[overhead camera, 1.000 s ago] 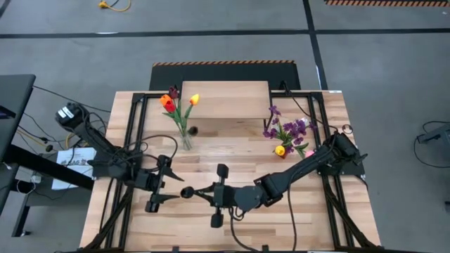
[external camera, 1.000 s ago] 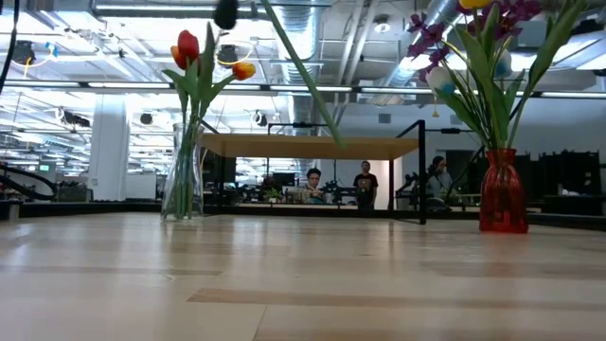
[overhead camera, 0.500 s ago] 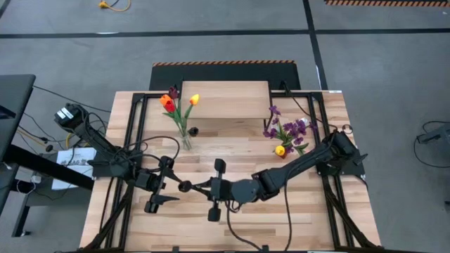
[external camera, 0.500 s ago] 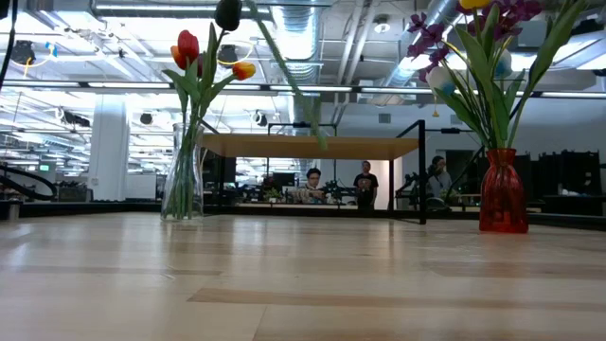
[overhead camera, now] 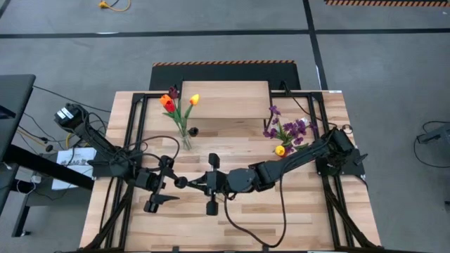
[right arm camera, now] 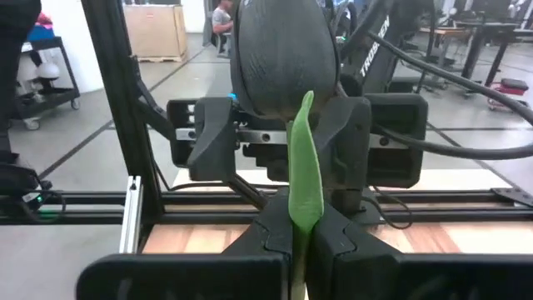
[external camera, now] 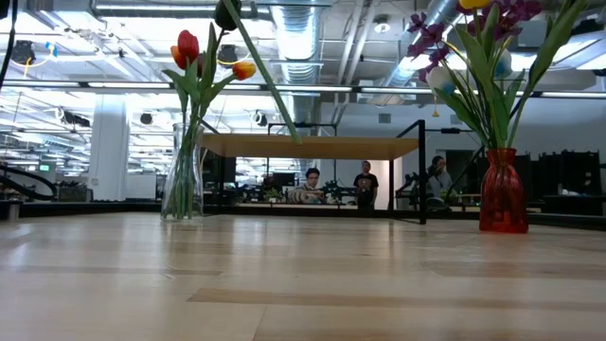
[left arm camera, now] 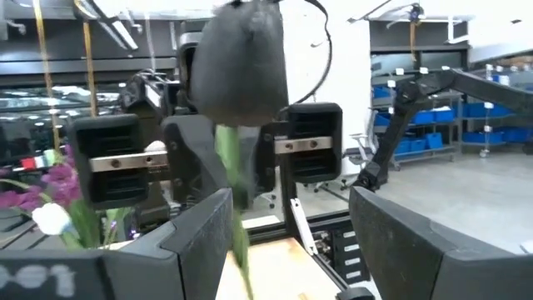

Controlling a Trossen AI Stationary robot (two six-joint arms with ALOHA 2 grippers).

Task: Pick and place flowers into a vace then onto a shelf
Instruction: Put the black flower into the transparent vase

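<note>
My right gripper [overhead camera: 202, 184] is shut on a black-headed flower [overhead camera: 181, 183] above the table's middle. The dark head [right arm camera: 283, 58] points toward my left gripper [overhead camera: 166, 184], which is open. In the left wrist view the head [left arm camera: 241, 62] and its green stem [left arm camera: 235, 208] hang between that gripper's two fingers, with no touch showing. A clear vase [external camera: 182, 170] with red and orange flowers [overhead camera: 172, 105] stands at the far left, beside the shelf [overhead camera: 225, 100]. The low view shows only the held flower's lower stem, slanting down. My right gripper pinches the green stem [right arm camera: 304, 208] between its two fingers, a little below the black head. The fingers come about level from the table's right. The flower is lifted clear of the table, head toward the left arm, and its lower stem [external camera: 270, 85] hangs free.
A red vase [external camera: 502, 189] with purple sprigs and a yellow flower [overhead camera: 287, 133] stands at the far right. The shelf's black legs [external camera: 421, 170] and the black frame rails [overhead camera: 137, 133] edge the table. Bare wood lies along the near edge [overhead camera: 232, 232]. People sit in the room beyond.
My right gripper has carried the black flower toward the table's left and slightly toward the far edge, bringing the head up to my left gripper's open fingers. The flower stays clear of the table.
</note>
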